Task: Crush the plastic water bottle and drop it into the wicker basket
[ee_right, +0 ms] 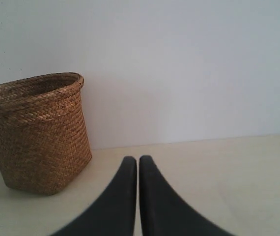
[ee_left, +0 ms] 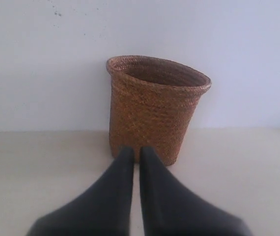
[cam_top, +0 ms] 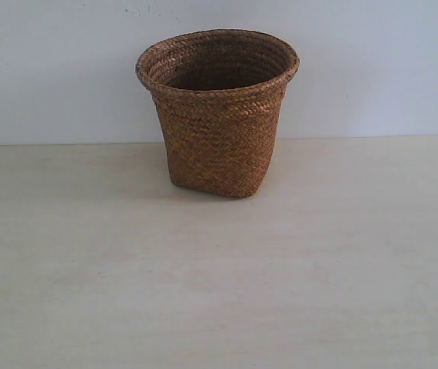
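The brown wicker basket (cam_top: pixel 219 115) stands upright on the pale table near the back wall, its round braided rim up. The left wrist view has the wicker basket (ee_left: pixel 154 108) straight ahead, beyond my left gripper (ee_left: pixel 137 151), whose black fingers are shut with nothing between them. In the right wrist view the wicker basket (ee_right: pixel 37 132) stands off to one side of my right gripper (ee_right: pixel 138 160), also shut and empty. No plastic water bottle shows in any view. Neither gripper appears in the exterior view.
A pale wooden table (cam_top: pixel 219 292) runs under the basket, and a plain white wall (cam_top: pixel 373 61) rises right behind it.
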Controlling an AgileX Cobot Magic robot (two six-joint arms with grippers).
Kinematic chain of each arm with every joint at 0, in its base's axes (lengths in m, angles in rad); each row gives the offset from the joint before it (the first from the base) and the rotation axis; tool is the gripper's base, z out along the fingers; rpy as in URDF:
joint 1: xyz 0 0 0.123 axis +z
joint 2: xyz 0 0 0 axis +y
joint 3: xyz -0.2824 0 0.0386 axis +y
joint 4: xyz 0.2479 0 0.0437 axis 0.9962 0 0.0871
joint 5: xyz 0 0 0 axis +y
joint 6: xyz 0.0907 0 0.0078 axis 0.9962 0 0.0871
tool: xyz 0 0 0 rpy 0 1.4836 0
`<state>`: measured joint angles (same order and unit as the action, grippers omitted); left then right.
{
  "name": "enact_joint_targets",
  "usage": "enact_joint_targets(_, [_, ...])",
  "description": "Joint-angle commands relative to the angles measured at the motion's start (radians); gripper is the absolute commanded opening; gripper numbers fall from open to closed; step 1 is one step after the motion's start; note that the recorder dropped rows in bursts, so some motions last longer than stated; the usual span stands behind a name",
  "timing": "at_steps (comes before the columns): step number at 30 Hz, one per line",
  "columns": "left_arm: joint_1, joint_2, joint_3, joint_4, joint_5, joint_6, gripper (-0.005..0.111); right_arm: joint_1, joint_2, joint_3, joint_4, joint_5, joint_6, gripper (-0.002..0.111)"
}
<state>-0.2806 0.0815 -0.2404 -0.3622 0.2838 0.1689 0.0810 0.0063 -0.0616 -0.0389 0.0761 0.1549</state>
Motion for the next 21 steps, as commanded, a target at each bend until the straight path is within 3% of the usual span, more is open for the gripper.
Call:
enact_joint_targets(1, [0.001,-0.003,0.06,-0.016,-0.094,0.011,0.004,-0.001,-0.006,0.005,0.003,-0.004,-0.007,0.0])
enact_joint_targets(21, [0.001,-0.003,0.069,-0.003,-0.079,0.016,0.004,-0.001,-0.006,0.005,0.003,-0.004,-0.007,0.0])
